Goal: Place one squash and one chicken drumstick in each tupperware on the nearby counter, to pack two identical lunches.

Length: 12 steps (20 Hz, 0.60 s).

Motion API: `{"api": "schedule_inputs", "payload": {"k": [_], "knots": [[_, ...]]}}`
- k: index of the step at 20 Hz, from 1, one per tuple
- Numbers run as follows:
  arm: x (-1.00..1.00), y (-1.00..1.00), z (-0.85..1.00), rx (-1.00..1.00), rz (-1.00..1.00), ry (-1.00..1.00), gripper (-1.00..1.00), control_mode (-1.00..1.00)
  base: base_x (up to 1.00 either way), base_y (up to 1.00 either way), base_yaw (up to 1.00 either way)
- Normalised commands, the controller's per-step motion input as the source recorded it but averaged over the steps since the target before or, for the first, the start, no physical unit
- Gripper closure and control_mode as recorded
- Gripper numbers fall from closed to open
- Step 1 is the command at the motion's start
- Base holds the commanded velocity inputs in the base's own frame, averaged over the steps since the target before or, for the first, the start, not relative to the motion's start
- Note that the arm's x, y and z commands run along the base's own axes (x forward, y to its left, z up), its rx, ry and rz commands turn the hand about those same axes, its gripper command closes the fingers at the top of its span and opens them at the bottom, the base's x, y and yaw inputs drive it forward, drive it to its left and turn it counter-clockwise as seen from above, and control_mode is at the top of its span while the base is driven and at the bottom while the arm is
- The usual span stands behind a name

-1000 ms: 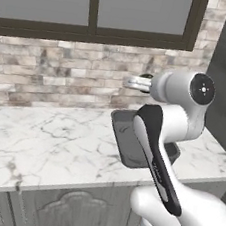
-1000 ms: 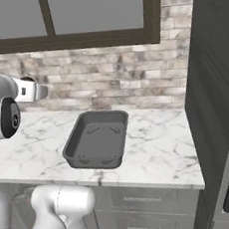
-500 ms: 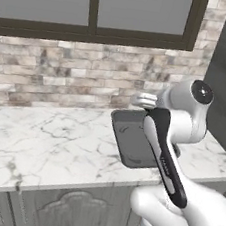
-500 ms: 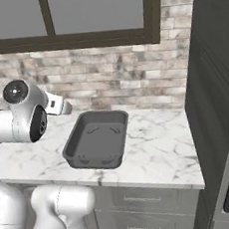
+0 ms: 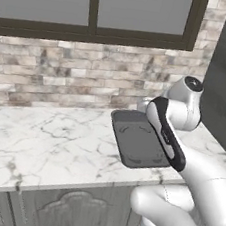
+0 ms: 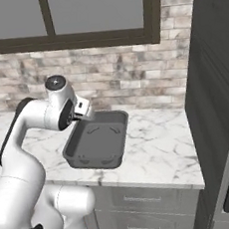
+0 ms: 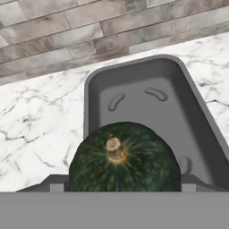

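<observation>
A round dark green squash (image 7: 124, 161) with a tan stem sits between my fingertips, and my gripper (image 7: 120, 188) is shut on it. It hangs over the back left corner of the dark grey rounded-corner tupperware (image 7: 134, 89), which is bare inside. The same tupperware (image 5: 138, 143) lies on the white marble counter (image 5: 45, 141) near its front edge. In the right base view my hand (image 6: 83, 109) is at the back left corner of the tupperware (image 6: 97, 143). No chicken drumstick is in view.
A brick wall (image 5: 64, 78) with a dark-framed window (image 5: 93, 6) runs behind the counter. A tall dark cabinet (image 6: 212, 76) stands at the counter's right end. Bare marble (image 6: 160, 146) lies right of the tupperware, and a long stretch lies to its left.
The arm has swung right and down, carrying the hand from left of the tupperware to just over its edge. The tupperware has not moved.
</observation>
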Motion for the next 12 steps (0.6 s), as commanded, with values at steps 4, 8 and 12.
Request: {"api": "schedule_inputs", "payload": {"k": [4,8,12], "knots": [[0.66,-0.17,-0.51,0.0,-0.01,0.18,1.0,-1.0,0.0,0.0,0.0],[0.64,-0.03,-0.49,0.0,0.0,0.12,1.0,-1.0,0.0,0.0,0.0],[0.64,-0.01,-0.61,-0.01,0.0,0.09,1.0,-1.0,0.0,0.0,0.0]]}}
